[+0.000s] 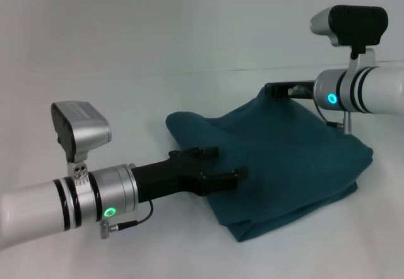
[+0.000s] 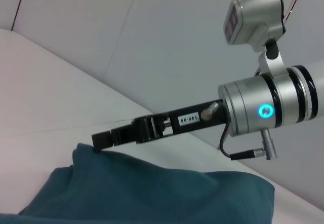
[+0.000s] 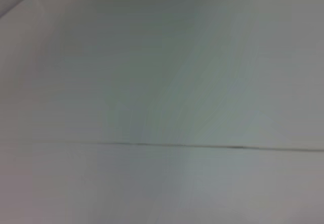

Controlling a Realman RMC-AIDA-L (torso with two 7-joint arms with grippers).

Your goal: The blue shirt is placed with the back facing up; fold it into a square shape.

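Observation:
The blue shirt (image 1: 284,153) lies bunched and folded over on the white table, a thick heap with its far corner drawn up to a peak. My right gripper (image 1: 273,91) reaches in from the right at that far corner. In the left wrist view the right gripper (image 2: 98,140) has its fingers together at the shirt's (image 2: 152,193) raised tip, shut on the fabric. My left gripper (image 1: 227,163) comes from the lower left and hovers at the shirt's near-left edge, fingers spread open with nothing gripped. The right wrist view shows no shirt.
White table (image 1: 126,71) surrounds the shirt on all sides, with a faint seam line (image 3: 152,144) across it. A pale wall (image 2: 177,41) rises behind the right arm.

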